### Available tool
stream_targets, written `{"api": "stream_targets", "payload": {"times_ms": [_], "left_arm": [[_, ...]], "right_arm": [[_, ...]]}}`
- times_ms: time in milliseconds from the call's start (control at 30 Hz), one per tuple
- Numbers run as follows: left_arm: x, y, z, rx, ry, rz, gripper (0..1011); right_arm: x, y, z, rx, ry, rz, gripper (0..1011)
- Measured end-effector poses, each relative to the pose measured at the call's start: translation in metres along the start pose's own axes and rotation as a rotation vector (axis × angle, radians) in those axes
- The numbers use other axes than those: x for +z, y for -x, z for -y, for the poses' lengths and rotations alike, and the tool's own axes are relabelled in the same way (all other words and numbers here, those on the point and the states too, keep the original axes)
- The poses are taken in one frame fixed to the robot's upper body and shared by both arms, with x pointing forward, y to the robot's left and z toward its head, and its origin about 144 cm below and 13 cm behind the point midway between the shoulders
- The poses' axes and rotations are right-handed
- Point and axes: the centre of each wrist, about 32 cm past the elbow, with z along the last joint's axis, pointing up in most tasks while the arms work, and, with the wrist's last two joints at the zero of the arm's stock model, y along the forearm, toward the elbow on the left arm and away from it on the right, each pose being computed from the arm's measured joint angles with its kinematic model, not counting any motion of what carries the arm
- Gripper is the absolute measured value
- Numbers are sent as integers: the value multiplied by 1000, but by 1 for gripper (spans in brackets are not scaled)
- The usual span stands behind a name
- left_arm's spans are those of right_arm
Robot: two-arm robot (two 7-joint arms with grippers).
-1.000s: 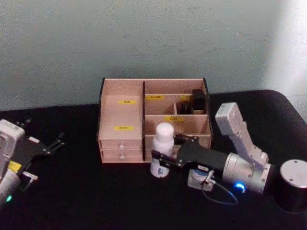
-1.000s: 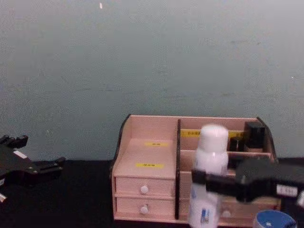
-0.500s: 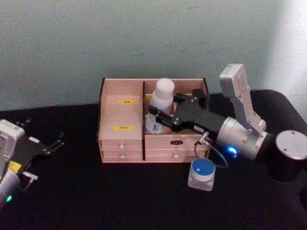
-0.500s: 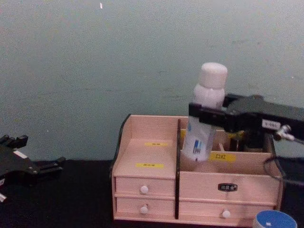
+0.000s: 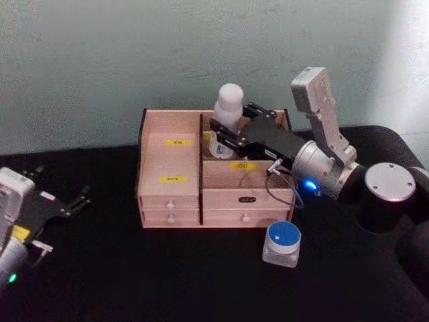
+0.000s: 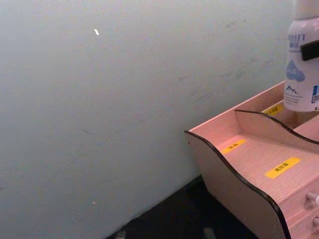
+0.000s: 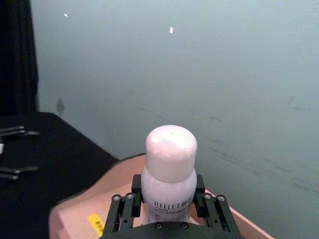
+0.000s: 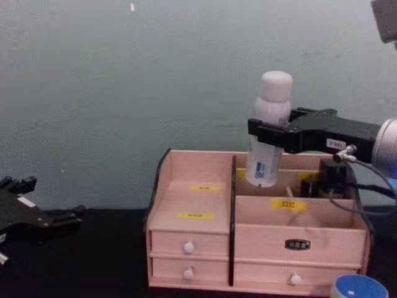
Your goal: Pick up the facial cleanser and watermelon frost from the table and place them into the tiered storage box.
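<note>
"So, what just changed?"

"The tall white plastic bottle with the round white cap (image 8: 273, 99) went up and back. A moment ago it stood on the black tabletop (image 5: 134, 268), in front of the pale pink wooden box with little drawers (image 5: 167, 201). Now it hangs straight up over a back pocket on the box's right side."

"Who has it?"

"The right gripper (image 8: 268, 138), squeezed tight around its middle."

"Is it in yet?"

"Not yet, I think. Its bottom is just inside the box but not resting. It has to go down, then be let go."

"And the other thing?"

"The small round jar with the blue lid (image 5: 281, 243) sits on the tabletop, near the box's front. It comes next. The left gripper (image 5: 67, 204) waits far off on the left."
</note>
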Motion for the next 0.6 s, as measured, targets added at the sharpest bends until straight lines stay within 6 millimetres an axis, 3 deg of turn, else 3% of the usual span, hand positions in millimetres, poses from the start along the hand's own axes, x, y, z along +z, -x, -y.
{"api": "stream_targets", "payload": {"times_ms": [600], "left_arm": [[0, 0, 0, 0, 0, 0, 1001]], "right_arm": [[-17, -5, -13, -66, 72, -6, 593]]}}
